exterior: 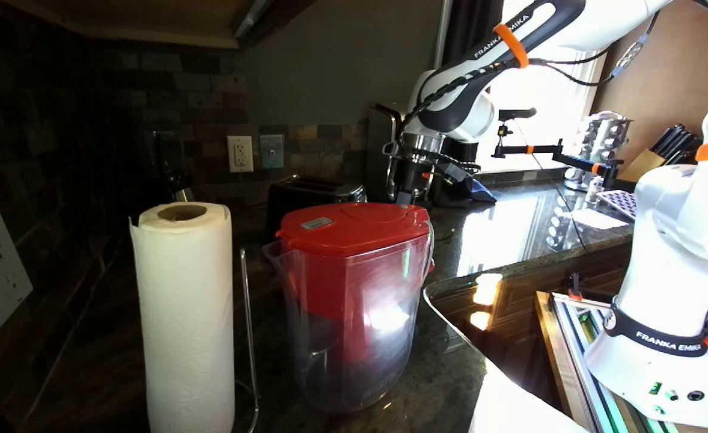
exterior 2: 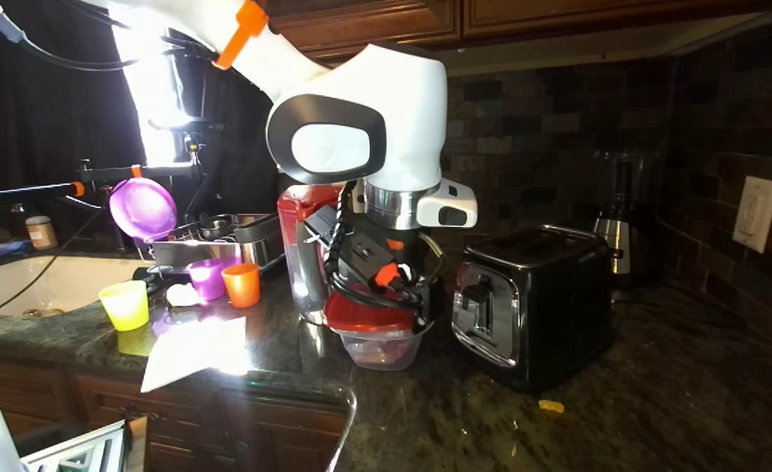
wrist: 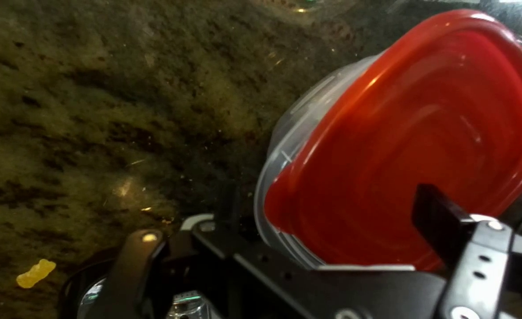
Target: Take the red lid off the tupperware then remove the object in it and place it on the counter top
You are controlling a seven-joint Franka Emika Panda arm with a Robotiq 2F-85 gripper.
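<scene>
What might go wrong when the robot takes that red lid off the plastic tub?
The red lid looks crooked on the clear plastic tub, so pulling might tip the tub. The black toaster stands close to the gripper, which could bump it. The water pitcher nearby might get knocked.

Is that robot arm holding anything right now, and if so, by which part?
Nothing is held: the jaws stand wide open, and the lid lies on the tub.

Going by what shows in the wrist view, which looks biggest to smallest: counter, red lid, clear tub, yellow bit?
Counter
Red lid
Clear tub (mostly hidden; only the showing part ranked)
Yellow bit
</scene>
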